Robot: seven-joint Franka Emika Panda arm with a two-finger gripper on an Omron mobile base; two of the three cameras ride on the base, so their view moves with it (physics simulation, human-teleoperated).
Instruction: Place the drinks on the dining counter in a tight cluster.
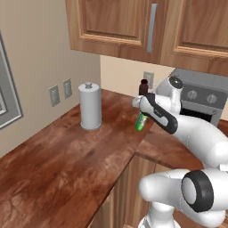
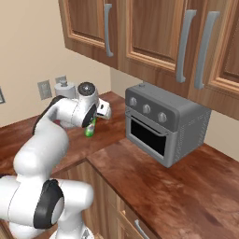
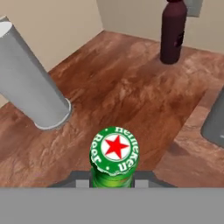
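My gripper (image 3: 113, 180) is shut on the neck of the slim green bottle (image 3: 114, 154), whose cap with a red star sits right between the fingers. In the left base view the green bottle (image 1: 140, 122) hangs tilted under my hand, close over the reddish-brown worktop (image 1: 67, 156); whether it touches I cannot tell. The right base view has the same bottle (image 2: 89, 129) below the wrist. A taller dark maroon bottle (image 3: 172, 33) stands near the back wall, beyond the green one, also seen behind my hand (image 1: 143, 86). The dining counter is out of view.
A grey paper-towel roll (image 1: 90, 107) stands left of the green bottle, and it leans across the hand view (image 3: 30, 87). The grey toaster oven (image 2: 168, 123) sits on the worktop to the right. Wall cabinets (image 1: 133, 22) hang overhead.
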